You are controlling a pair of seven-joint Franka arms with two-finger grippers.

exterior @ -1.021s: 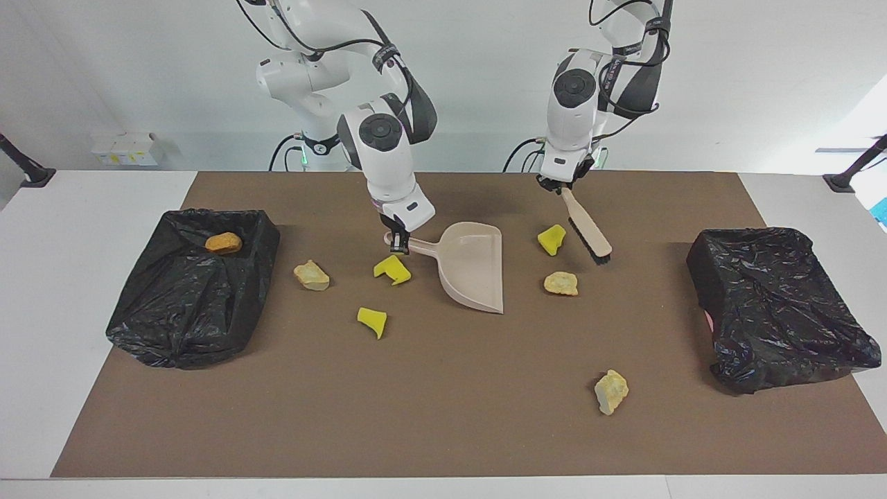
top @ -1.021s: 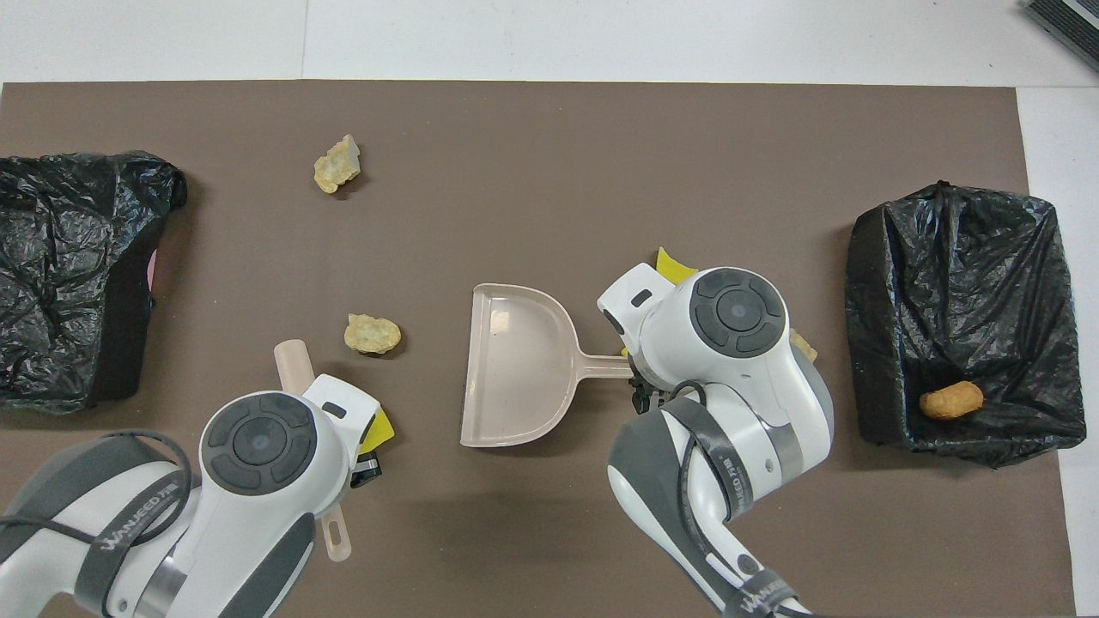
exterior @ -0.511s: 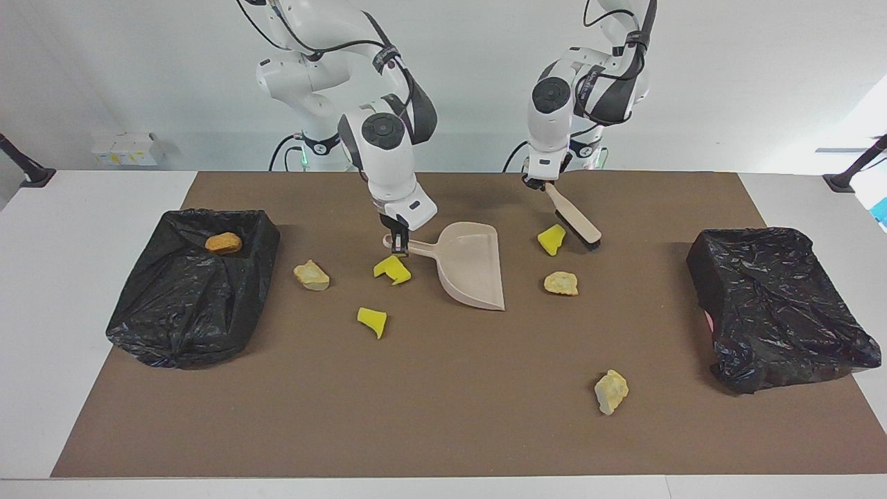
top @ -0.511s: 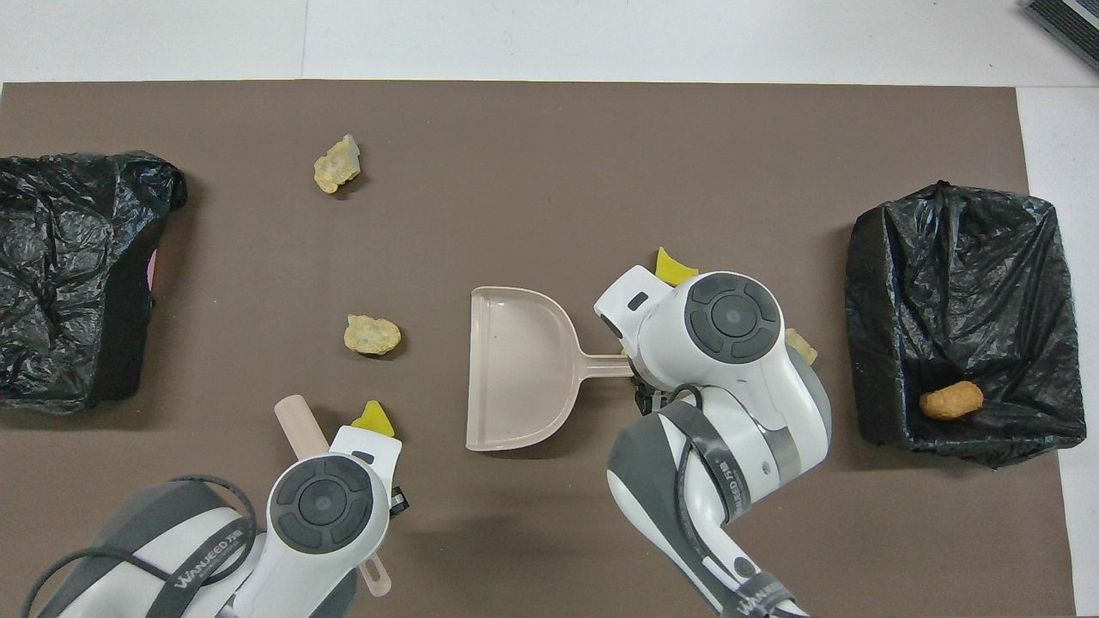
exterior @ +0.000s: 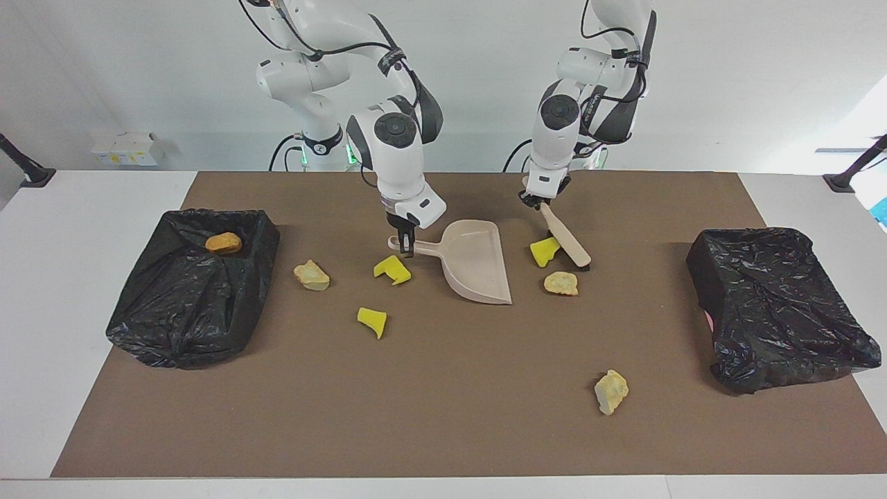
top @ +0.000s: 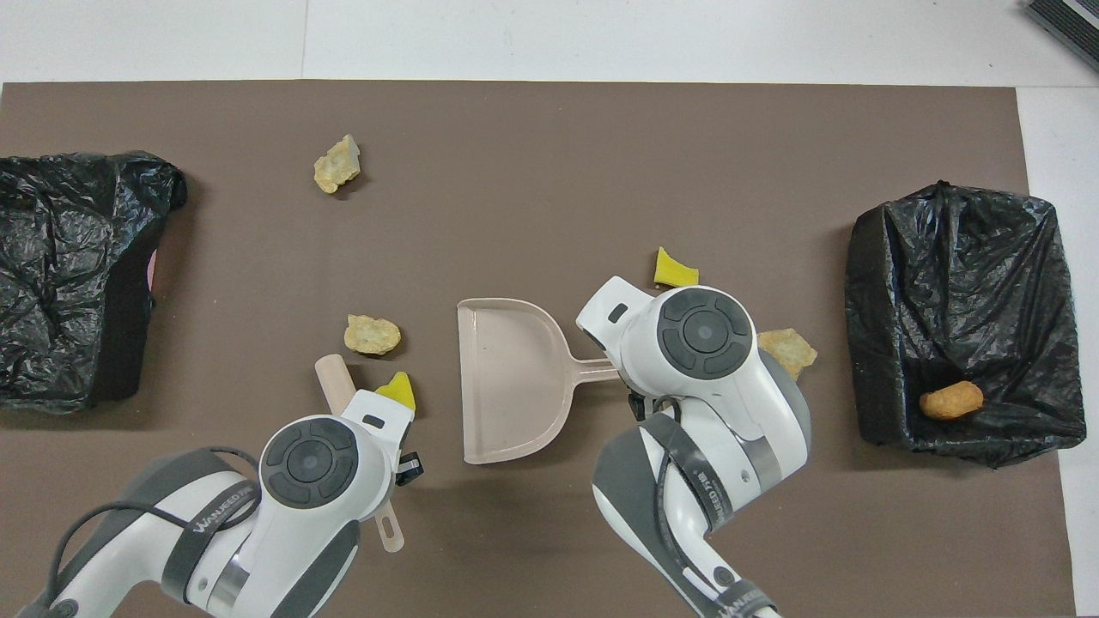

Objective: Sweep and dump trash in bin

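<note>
Two end effectors grip tools: our left end effector [exterior: 537, 201] pinches the brush [exterior: 567, 239] touching a yellow wedge [exterior: 544, 251]; our right end effector [exterior: 406, 246] pinches the dustpan [exterior: 478, 267], at the wedge's nine o'clock in the facing view.

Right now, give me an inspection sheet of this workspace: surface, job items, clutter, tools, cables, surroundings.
Surface: brown mat on white table.
Job items: three yellow wedges, three tan lumps loose on mat; orange lump in bin; second bin shows no trash.
Clutter: nothing seen.
Tools: right tool shut on dustpan handle; left tool shut on brush, bristles beside a wedge.
Cables: black, along both arms.
Surroundings: white wall, small boxes.
</note>
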